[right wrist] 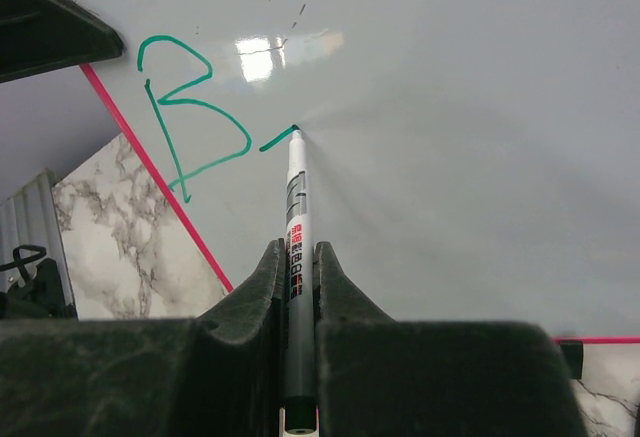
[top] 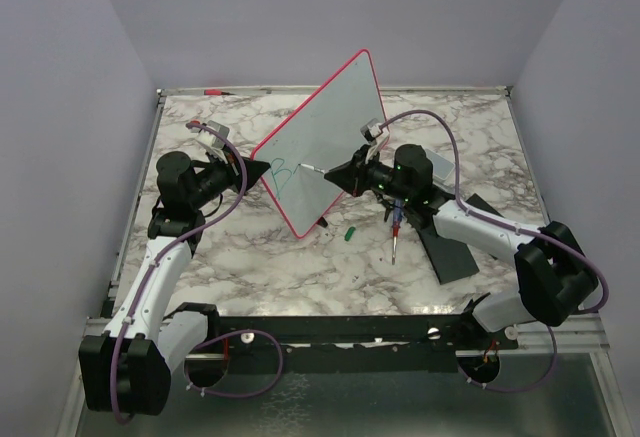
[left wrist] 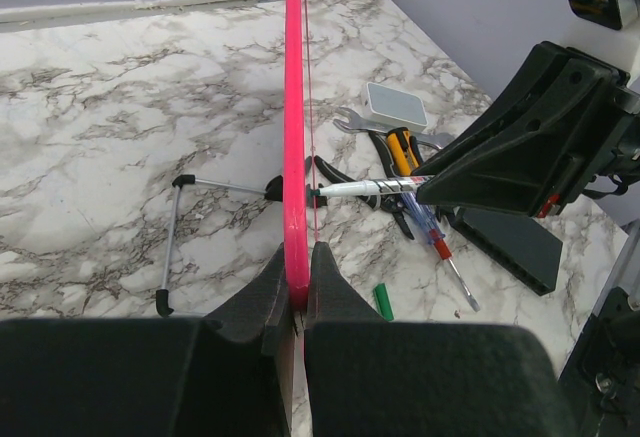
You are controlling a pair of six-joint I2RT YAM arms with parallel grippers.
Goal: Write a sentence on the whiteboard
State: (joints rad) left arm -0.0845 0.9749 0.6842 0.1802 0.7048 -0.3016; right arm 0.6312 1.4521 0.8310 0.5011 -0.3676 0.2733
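Clamps the lower left rim of the whiteboard (top: 325,137) between the left fingers (left wrist: 283,279), pinched tight on the red-pink edge. Holds the board tilted on edge over the marble surface (top: 250,277), lowest corner down near the middle. Grasps a white marker (right wrist: 296,192) in the right fingers (right wrist: 274,259), clenched around its barrel, tip touching the board's face at the end of a short green stroke just right of a green letter B (right wrist: 185,107). Shows a green cap (top: 349,234), a screwdriver (top: 397,235) and a black pad (top: 452,255) lying on the surface by the right arm.
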